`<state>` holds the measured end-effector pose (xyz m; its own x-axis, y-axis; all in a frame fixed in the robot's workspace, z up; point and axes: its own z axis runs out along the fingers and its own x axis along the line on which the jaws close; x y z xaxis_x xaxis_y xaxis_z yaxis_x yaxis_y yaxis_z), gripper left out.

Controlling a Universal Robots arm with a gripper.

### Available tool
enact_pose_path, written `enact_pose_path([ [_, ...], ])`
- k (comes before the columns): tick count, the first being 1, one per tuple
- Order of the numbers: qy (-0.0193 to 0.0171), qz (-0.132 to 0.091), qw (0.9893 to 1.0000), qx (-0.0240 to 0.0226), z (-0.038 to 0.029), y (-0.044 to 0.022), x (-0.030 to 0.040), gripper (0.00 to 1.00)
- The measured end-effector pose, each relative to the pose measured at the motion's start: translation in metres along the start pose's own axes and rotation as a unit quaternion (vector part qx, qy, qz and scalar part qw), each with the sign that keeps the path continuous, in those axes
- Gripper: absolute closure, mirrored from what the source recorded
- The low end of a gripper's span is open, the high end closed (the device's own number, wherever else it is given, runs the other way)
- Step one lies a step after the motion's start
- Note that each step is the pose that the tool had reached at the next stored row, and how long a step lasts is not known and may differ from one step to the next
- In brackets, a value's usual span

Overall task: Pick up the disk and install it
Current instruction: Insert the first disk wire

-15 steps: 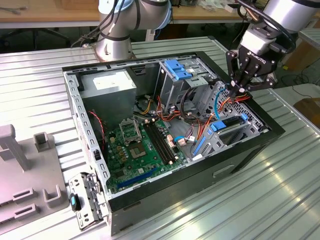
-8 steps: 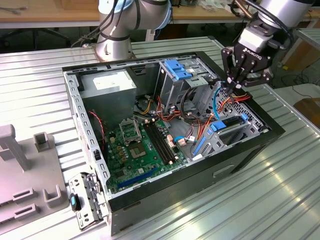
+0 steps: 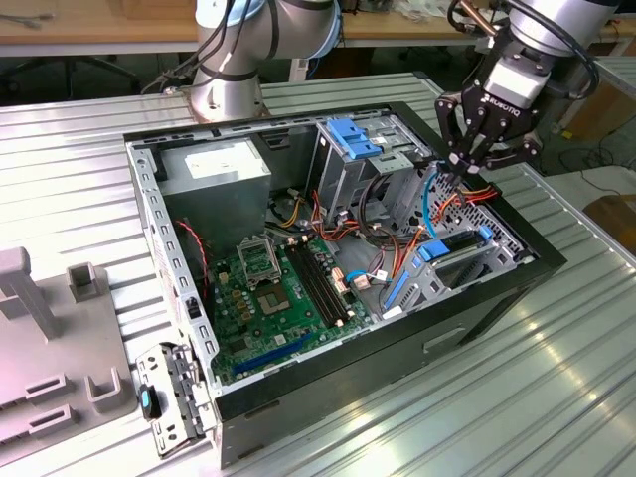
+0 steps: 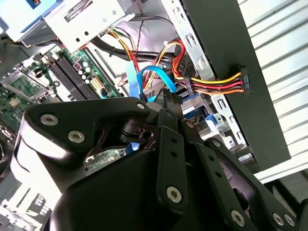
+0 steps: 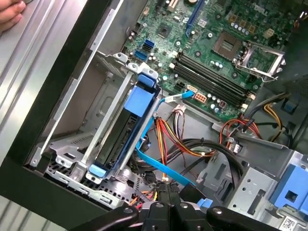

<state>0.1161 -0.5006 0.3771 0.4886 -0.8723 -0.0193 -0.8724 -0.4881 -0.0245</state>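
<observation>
Gripper point(image 3: 459, 167) hangs at the upper right of the exterior view, over the open computer case point(image 3: 348, 378). Its fingers are drawn together and, as far as you can judge in the second wrist view, pinch the black connector point(image 4: 168, 98) at the end of the blue data cable point(image 4: 153, 72). The disk point(image 3: 455, 260) is not in the fingers: it sits on edge in the drive cage point(image 5: 72, 144) at the case's corner on the exterior view's right, blue rails showing, below the gripper in the frame. Watch the red, yellow and orange power wires point(image 4: 211, 82) crowding the fingers; they could snag on any descent. A skewed connector could jam or bend at the disk's port. A taut cable could tug loose at its motherboard point(image 3: 268, 298) end.
</observation>
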Motion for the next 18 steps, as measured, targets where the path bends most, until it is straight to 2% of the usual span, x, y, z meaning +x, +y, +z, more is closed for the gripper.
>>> enact_pose_path([
  [2, -0.0004, -0.016, 0.9999, -0.0003, 0.0001, -0.0007, -0.0012, 0.89],
  [5, -0.0005, -0.022, 0.9998, -0.0004, 0.0001, -0.0029, -0.0001, 0.89],
  [8, -0.0005, -0.022, 0.9998, -0.0004, 0.0005, -0.0093, 0.0034, 0.89],
  [10, -0.0005, -0.022, 0.9998, -0.0005, 0.0009, -0.0174, 0.008, 0.89],
  [16, -0.0003, -0.024, 0.9997, -0.0006, 0.0012, -0.035, 0.0177, 0.89],
  [18, -0.0007, -0.041, 0.9992, -0.001, 0.0012, -0.0353, 0.018, 0.89],
])
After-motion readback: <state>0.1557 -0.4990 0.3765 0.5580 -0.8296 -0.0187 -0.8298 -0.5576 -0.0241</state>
